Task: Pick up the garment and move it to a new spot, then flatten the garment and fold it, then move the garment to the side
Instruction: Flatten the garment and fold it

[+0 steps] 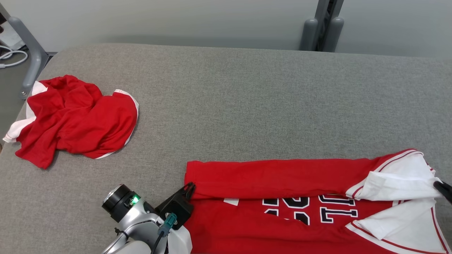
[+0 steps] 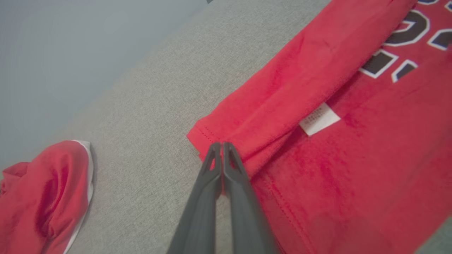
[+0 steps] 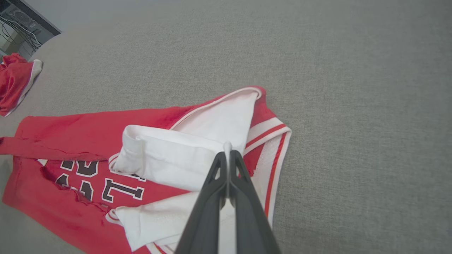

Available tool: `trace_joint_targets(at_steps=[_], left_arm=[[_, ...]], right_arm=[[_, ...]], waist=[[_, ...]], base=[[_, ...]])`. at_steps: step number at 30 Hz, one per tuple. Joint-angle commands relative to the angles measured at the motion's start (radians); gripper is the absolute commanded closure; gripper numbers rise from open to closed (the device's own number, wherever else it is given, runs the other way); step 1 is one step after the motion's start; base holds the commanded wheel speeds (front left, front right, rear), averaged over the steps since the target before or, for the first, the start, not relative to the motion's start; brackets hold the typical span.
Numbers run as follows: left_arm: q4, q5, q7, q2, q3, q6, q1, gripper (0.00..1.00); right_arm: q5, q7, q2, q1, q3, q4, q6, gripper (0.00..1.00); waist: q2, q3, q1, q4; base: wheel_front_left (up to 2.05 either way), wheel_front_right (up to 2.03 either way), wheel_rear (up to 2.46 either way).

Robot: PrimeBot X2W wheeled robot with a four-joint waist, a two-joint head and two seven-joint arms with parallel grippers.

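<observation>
Jersey, red with white sleeves, lies along the near edge of the table, reaching toward the near right corner. Its far long side is turned over in 1 band above the black lettering. Left gripper is clamped on the hem-end corner of that band, with red cloth showing between its 2 fingers. Right gripper is clamped on white cloth of a sleeve at the other end, by the right edge.

The step looks like a lengthwise fold, part done. It would go best with both ends carried together at 1 height and the band kept taut, so the crease runs straight and parallel to the near edge. The edge should be laid down before either grip lets go. The left pinch takes little cloth and could slip under a hard pull. The 2 sleeves sit in loose rolls at the right end and would leave a lump unless smoothed first. A white label peeks out at the band's edge. Whether the lower part hangs over the near edge cannot be told.

A crumpled shirt, red and white, sits by the left edge, well apart and judged no obstacle. A grey post and a white cable stand off the far left corner.
</observation>
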Motion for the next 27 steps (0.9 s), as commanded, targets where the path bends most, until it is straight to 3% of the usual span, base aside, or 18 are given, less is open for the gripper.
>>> trace_joint_targets(at_steps=[1, 20, 27], left_arm=[[-0.005, 0.005, 0.006, 0.008, -0.003, -0.004, -0.016, 1.00], [-0.026, -0.007, 0.051, 0.026, -0.022, -0.001, -0.017, 1.00], [-0.051, -0.033, 0.086, 0.037, -0.038, -0.026, 0.001, 1.00]], right_arm=[[0.010, 0.010, -0.014, 0.009, -0.009, -0.008, 0.000, 1.00], [0.089, 0.135, -0.082, 0.075, -0.021, -0.075, 0.000, 1.00], [0.074, 0.150, -0.079, 0.085, -0.024, -0.061, 0.000, 1.00]], waist=[[-0.0001, 0.001, 0.0000, -0.001], [-0.0001, -0.002, 0.0000, -0.006], [-0.0001, -0.007, 0.0000, -0.004]], base=[[0.00, 0.00, 0.00], [0.00, 0.00, 0.00], [0.00, 0.00, 0.00]])
